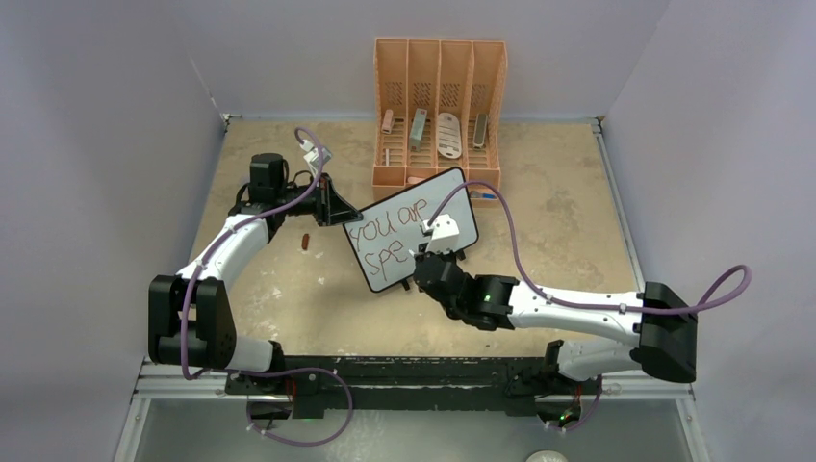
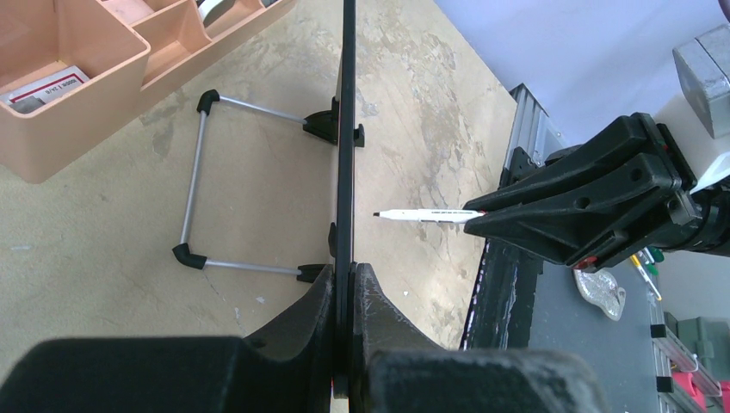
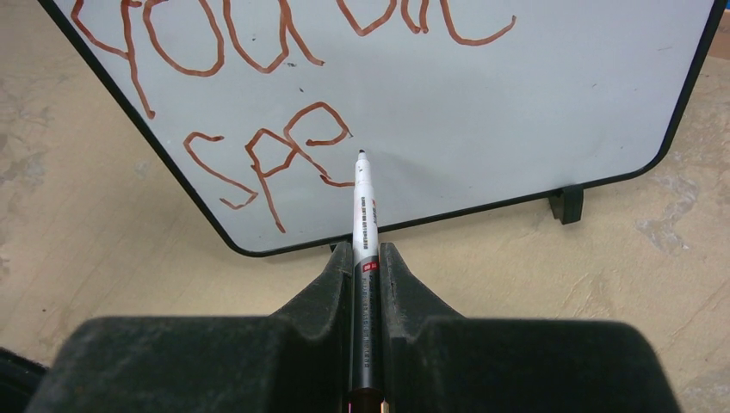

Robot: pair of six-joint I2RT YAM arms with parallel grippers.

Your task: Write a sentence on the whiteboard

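Leftmost, a small red-brown piece (image 1: 305,241) lies alone on the tan surface (image 1: 558,221), near the left jaws but apart from them. Those left jaws are pinched tight on the left rim of the whiteboard (image 1: 385,258), one finger on each face. The left wrist view shows the board edge-on between them. The whiteboard stands upright on its feet, turned at a slant to the arms, with its wire stand (image 2: 194,185) folded out behind it. On its face the sentence (image 3: 258,151) reads "you are" above "spe". Just right of the "e" is the tip of the marker (image 3: 362,202), close to the white face, with a thin gap visible in the left wrist view. The right jaws are clamped on the marker's barrel and hold it pointing at the board from the front. To the right of the tip the lower line is blank white as far as the black frame. The board's far right corner comes close to the front of the orange organizer (image 1: 438,106). Past its right edge the surface is bare up to the side wall.
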